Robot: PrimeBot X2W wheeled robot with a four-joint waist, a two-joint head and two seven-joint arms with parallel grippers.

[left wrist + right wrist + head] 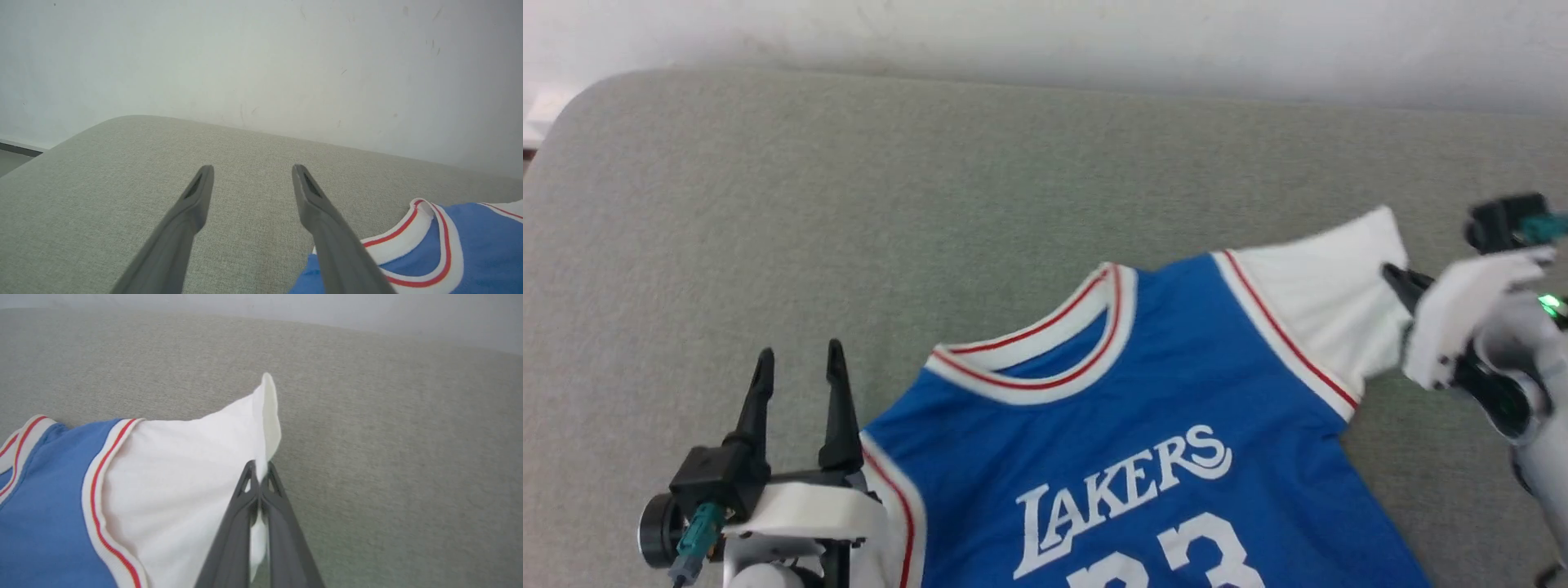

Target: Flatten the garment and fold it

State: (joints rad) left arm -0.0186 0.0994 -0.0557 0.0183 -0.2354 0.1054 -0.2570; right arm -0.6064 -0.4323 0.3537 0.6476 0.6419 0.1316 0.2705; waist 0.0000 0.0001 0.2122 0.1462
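The garment [1143,392] is a royal-blue jersey shirt with a white, red-striped collar [1045,351], white lettering and white sleeves, lying front-up on the grey cushion. My right gripper [260,468] is shut on the edge of the white sleeve [192,465] and holds it lifted off the surface; the same gripper [1395,279] reaches in from the right in the head view. At the lower left my left gripper [799,361] stands open just beside the shirt's other shoulder, nothing between its fingers. Its wrist view has the collar [412,241] to the right of the fingers [314,200].
The grey fabric cushion [849,188] stretches wide behind and left of the shirt, with a rounded corner at the far left. A pale wall [1094,33] runs right behind its far edge.
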